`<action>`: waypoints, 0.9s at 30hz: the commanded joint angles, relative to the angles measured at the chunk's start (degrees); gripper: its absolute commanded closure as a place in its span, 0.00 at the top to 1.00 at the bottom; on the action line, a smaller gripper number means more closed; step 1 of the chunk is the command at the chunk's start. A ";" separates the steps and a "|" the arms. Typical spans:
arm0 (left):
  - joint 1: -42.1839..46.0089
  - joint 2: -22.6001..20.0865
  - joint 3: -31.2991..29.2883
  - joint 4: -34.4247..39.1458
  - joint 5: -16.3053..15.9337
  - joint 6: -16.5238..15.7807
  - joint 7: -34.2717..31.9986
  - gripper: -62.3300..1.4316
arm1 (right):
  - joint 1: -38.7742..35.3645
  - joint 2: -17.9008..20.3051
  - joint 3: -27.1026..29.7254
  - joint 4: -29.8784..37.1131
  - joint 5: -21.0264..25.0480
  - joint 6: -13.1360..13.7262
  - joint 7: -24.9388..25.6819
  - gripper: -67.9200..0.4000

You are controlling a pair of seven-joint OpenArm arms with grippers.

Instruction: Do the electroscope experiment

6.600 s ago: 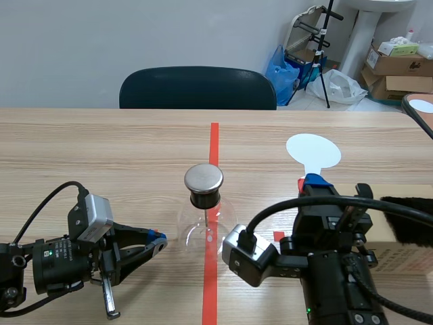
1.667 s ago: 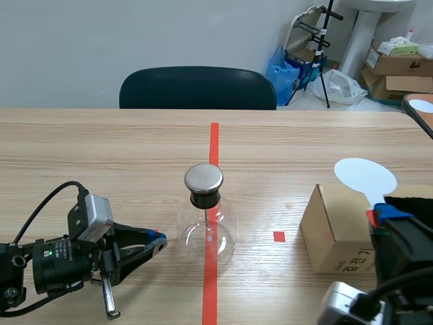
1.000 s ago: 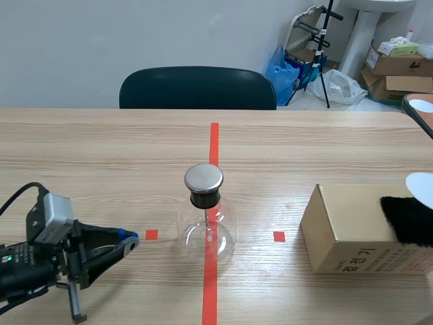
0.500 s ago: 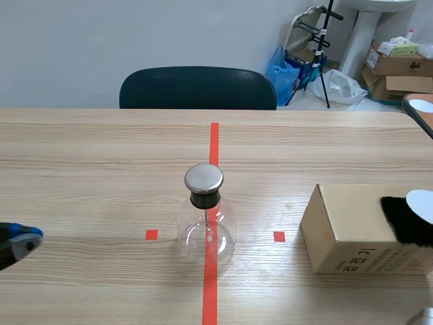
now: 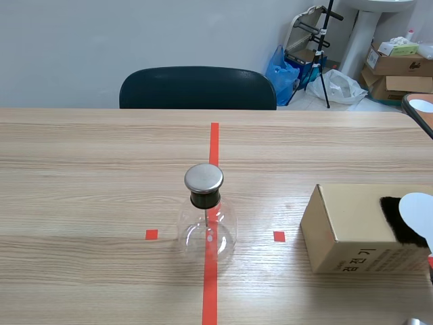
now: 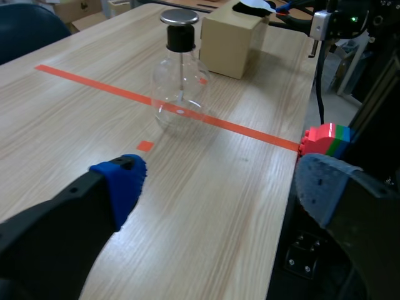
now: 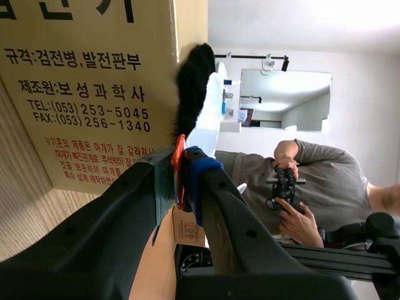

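- Flask (image 5: 206, 233): clear glass, glossy and smooth
- Cap (image 5: 203, 177): brushed metal with a dull sheen; stopper (image 5: 204, 199) beneath it matt black
- Table (image 5: 101, 176): pale wood grain, satin finish
- Box (image 5: 342, 230): brown cardboard, matt, printed
- Fur patch (image 5: 391, 220): black, shaggy
- Paddle (image 5: 418, 211): white, smooth, flat
- Left gripper (image 6: 219, 178) pads (image 6: 122, 181): one blue, one grey, dotted, matt

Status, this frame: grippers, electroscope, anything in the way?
Left gripper open, clear of electroscope. Right gripper shut on white paddle, disc against black fur atop cardboard box. Nothing blocking electroscope.
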 commanded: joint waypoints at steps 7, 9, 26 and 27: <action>12.94 1.22 -10.49 10.56 -0.28 -0.11 -2.62 0.92 | -1.14 0.63 0.74 0.81 -0.48 -2.97 -0.57 0.02; 16.39 2.36 -13.77 14.01 1.36 -0.11 -2.62 0.92 | -1.73 0.63 0.74 0.81 -0.48 -2.97 -0.33 0.02; 27.26 14.53 -23.30 42.88 -0.96 -0.11 28.70 0.91 | -5.51 0.61 0.68 4.70 3.19 -2.97 -3.08 0.02; 27.26 14.91 -23.30 44.17 -2.38 -0.11 31.30 0.91 | -5.51 0.61 0.68 4.70 2.82 -2.97 -2.82 0.02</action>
